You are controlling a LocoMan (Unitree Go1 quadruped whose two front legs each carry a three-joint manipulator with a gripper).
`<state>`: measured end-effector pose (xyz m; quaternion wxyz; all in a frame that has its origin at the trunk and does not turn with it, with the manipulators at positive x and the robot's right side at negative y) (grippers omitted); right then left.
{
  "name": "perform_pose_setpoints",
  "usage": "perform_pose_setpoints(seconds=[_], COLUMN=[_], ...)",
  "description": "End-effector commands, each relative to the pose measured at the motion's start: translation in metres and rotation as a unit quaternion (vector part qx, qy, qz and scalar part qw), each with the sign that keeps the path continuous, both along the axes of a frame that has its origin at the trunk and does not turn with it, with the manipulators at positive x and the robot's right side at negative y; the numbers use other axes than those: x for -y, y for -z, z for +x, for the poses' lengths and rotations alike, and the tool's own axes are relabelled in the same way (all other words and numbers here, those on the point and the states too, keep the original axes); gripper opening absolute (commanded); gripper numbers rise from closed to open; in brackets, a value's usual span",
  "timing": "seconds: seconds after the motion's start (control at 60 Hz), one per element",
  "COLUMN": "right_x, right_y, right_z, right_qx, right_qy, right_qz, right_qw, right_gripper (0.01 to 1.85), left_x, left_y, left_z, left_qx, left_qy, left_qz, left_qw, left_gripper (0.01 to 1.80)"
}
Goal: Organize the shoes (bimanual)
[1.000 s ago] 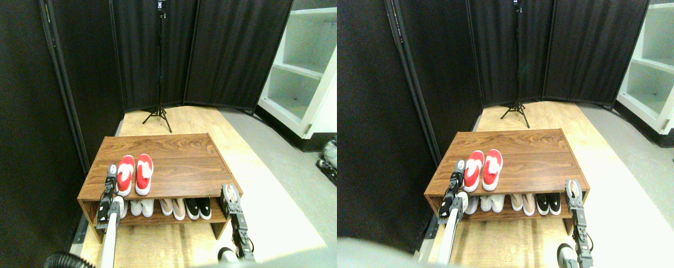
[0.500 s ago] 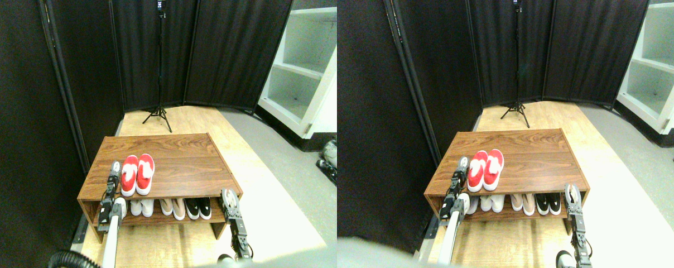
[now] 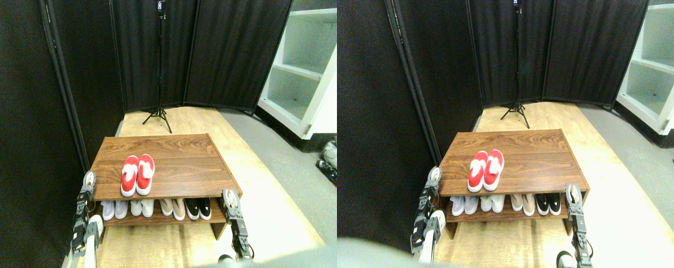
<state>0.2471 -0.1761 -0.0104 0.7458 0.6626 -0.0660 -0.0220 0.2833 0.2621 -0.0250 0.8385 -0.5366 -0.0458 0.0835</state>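
Shoes (image 3: 136,175) stand paired, touching, on the shoe rack (image 3: 186,162) top. Left end effector (image 3: 88,180) and right end effector (image 3: 230,196) flank the rack; jaw state cannot be told. Judged step: retreat; next, verify alignment.

The low dark-brown wood-grain shoe rack (image 3: 164,162) at centre is looking smooth with a soft sheen. The bright red slip-on shoes (image 3: 136,175) on it are looking like matt cloth, with white fluffy lining showing. The black curtain panels (image 3: 231,50) across the top are hanging as matt fabric, and the pale plank floor (image 3: 203,120) is looking like light smooth wood.
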Motion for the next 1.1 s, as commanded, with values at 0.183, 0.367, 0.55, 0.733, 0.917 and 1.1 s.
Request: perform_pose_setpoints(seconds=[0.183, 0.367, 0.55, 0.733, 0.917, 1.1], right_x=[-0.003, -0.006, -0.007, -0.008, -0.007, -0.007], right_y=[-0.009, -0.009, -0.009, -0.01, -0.011, -0.01], right_z=[0.003, 0.003, 0.003, 0.003, 0.002, 0.002], right_qx=[0.023, 0.022, 0.019, 0.023, 0.024, 0.027], right_qy=[-0.006, -0.012, -0.017, -0.02, -0.018, -0.022], right_qz=[0.0, 0.007, 0.011, 0.011, 0.003, 0.017], right_qw=[1.0, 1.0, 1.0, 0.999, 1.0, 0.999], right_gripper=[0.1, 0.09, 0.09, 0.07, 0.09, 0.07], left_x=[0.021, 0.032, 0.044, 0.052, 0.052, 0.054], left_y=[-0.024, -0.031, -0.036, -0.032, -0.03, -0.027], left_z=[-0.047, -0.069, -0.082, -0.083, -0.079, -0.076], left_qx=[0.024, 0.021, 0.017, 0.014, 0.012, 0.007], left_qy=[0.052, 0.05, 0.057, 0.052, 0.052, 0.055], left_qz=[-0.024, -0.022, -0.024, -0.052, -0.045, -0.046], left_qw=[0.998, 0.998, 0.998, 0.997, 0.998, 0.997], left_gripper=[0.01, 0.01, 0.01, 0.01, 0.01, 0.01])
